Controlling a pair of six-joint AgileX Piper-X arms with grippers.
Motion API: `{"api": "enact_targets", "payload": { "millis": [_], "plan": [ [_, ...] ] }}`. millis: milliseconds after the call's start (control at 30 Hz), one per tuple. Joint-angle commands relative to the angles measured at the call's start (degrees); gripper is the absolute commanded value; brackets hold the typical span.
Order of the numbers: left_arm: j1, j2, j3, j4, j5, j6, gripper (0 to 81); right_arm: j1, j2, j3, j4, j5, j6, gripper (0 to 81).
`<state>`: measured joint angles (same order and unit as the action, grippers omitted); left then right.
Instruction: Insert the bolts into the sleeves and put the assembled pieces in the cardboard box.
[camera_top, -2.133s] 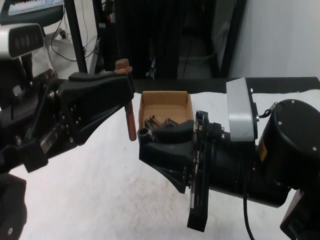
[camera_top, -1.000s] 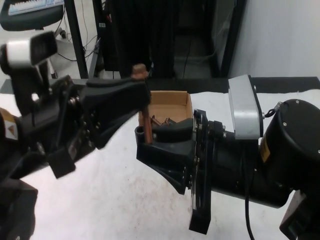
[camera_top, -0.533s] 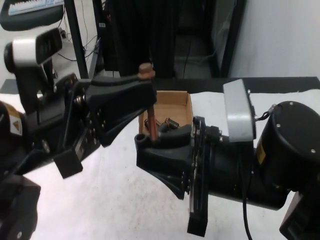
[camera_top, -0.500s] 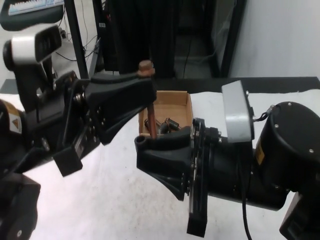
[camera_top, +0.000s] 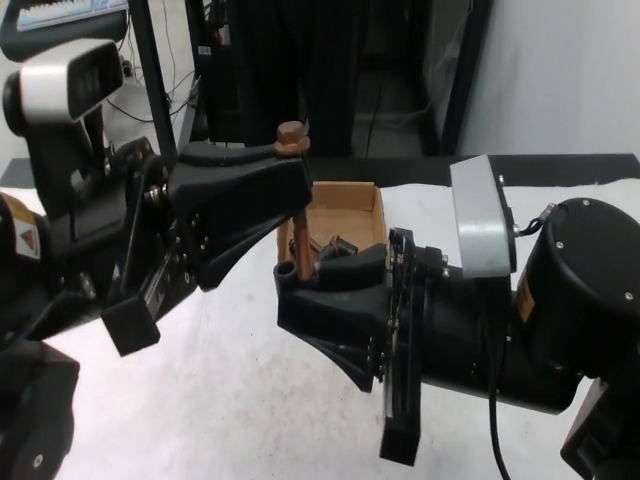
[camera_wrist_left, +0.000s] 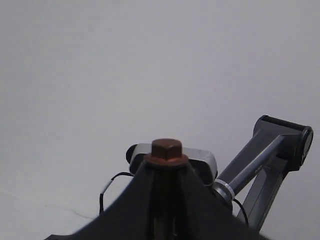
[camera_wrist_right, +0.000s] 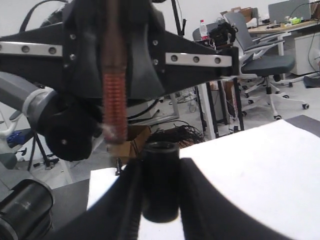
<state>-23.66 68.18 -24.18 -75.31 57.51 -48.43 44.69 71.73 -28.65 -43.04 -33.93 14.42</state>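
The left gripper (camera_top: 292, 190) has carried the rust-brown hex-head metal bolt (camera_top: 291, 137) rightward. The bolt hangs upright, clamped just below its head. Its threaded tip sits just beside the mouth of the short black tubular sleeve (camera_wrist_right: 160, 180) and seems not yet inside. The right gripper (camera_top: 298, 280) pinches that sleeve upright above the white bench (camera_top: 220, 400), just on the near side of the open brown cardboard box (camera_top: 345, 200).

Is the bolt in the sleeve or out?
Out. In the right wrist view the threaded tip of the bolt ends beside the open mouth of the sleeve, a gap between them.
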Motion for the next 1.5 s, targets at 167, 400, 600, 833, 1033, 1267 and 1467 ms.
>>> {"api": "enact_targets", "payload": {
  "millis": [167,400,600,833,1033,1267,1467],
  "plan": [
    [2.5,0.3,-0.5,-0.1,0.6,0.4,0.2,-0.2,-0.5,-0.5,-1.3,-1.2,0.2,0.8],
    [3.4,0.3,-0.4,2.9,2.9,2.2,0.2,-0.2,-0.5,-0.5,-1.3,-1.1,0.2,0.8],
    [3.4,0.3,-0.4,4.3,3.2,3.4,0.2,-2.9,-0.5,-0.5,-1.3,-0.6,0.2,0.8],
    [3.4,0.3,-0.4,6.8,2.8,4.9,0.2,-4.1,-0.5,-0.5,-1.3,-1.1,1.1,0.8],
    [3.4,0.4,-0.4,7.6,0.8,6.5,0.2,-3.2,-0.5,-0.5,0.0,-2.0,1.1,0.8],
    [3.4,0.4,-0.4,6.6,-0.3,6.2,0.2,-3.1,-0.4,-0.2,6.8,-2.0,-0.1,0.8],
    [3.4,0.4,-0.4,6.6,-0.3,6.2,0.2,-3.1,-0.4,-0.3,6.6,-1.9,-1.5,0.8]
  ]
}}
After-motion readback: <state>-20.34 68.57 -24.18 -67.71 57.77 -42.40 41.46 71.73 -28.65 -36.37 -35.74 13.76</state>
